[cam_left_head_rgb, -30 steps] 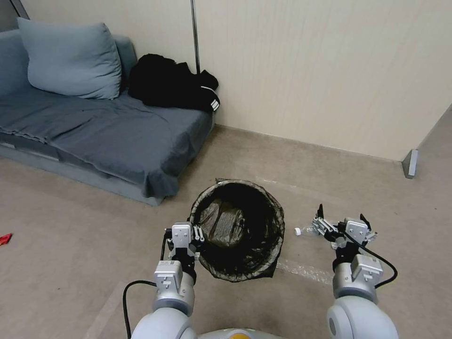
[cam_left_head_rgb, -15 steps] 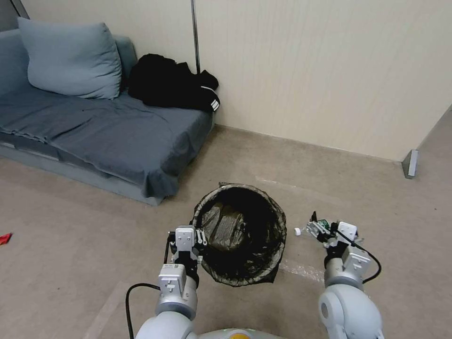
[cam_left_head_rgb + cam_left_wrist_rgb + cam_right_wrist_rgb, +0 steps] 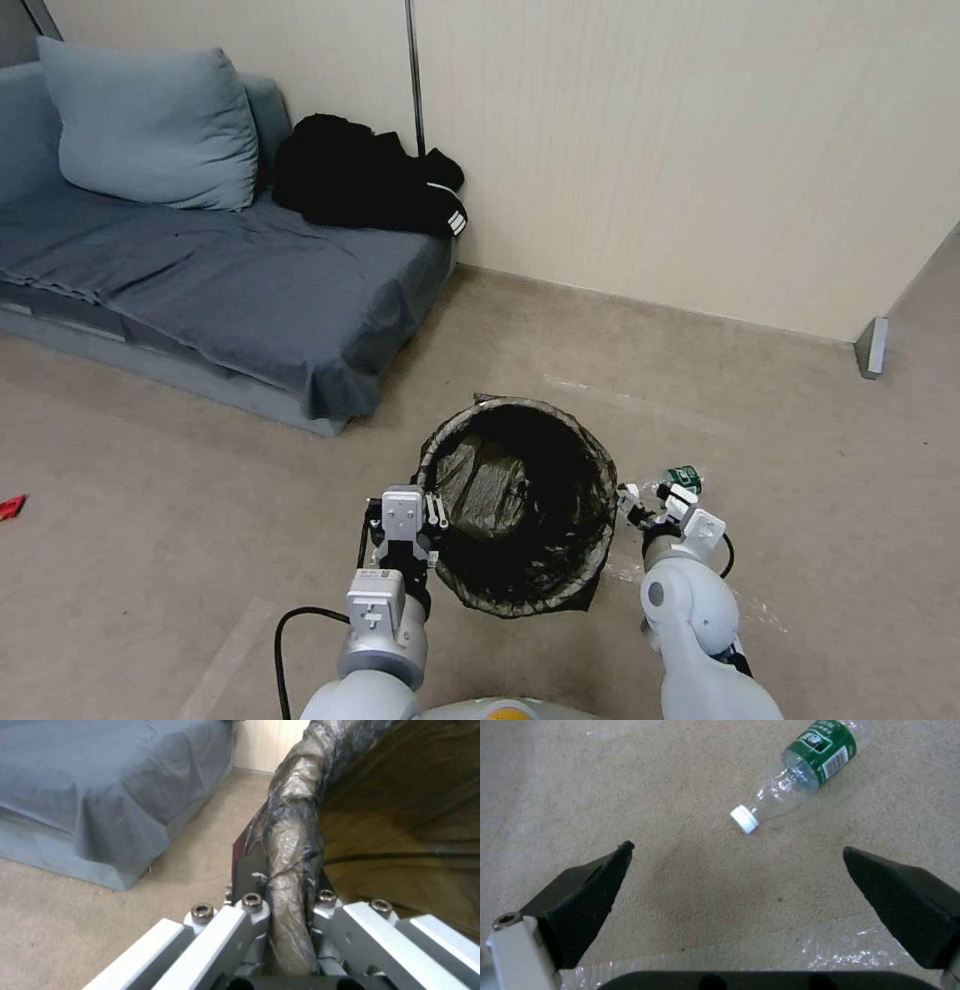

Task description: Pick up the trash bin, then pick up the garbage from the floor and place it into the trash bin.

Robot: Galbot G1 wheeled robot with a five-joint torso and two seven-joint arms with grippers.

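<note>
since a second ago my right arm has swung in toward my body and down, and the bin has drifted a little to the right with my left arm.

left to right: a sofa (image 3: 230, 280) stands along the wall, well apart from the work. my left gripper (image 3: 432, 512) is clenched on the left rim of the trash bin (image 3: 600, 470), the dark liner bag (image 3: 292, 843) pinched between its fingers, and holds the bin just off the carpet (image 3: 150, 560), as far as i can judge. just right of the bin my right gripper (image 3: 737, 877) hangs over the floor with its fingers (image 3: 587, 896) spread wide, nothing in them. the plastic bottle (image 3: 805, 768) lies on its side on the carpet just ahead of it, white cap toward me, green label farther off.

bin in hand, i judge the bottle pickup is the step now. next calls for reaching forward and down so the fingers straddle the bottle's body, then closing; it is round and light, so it may roll or crumple.
</note>
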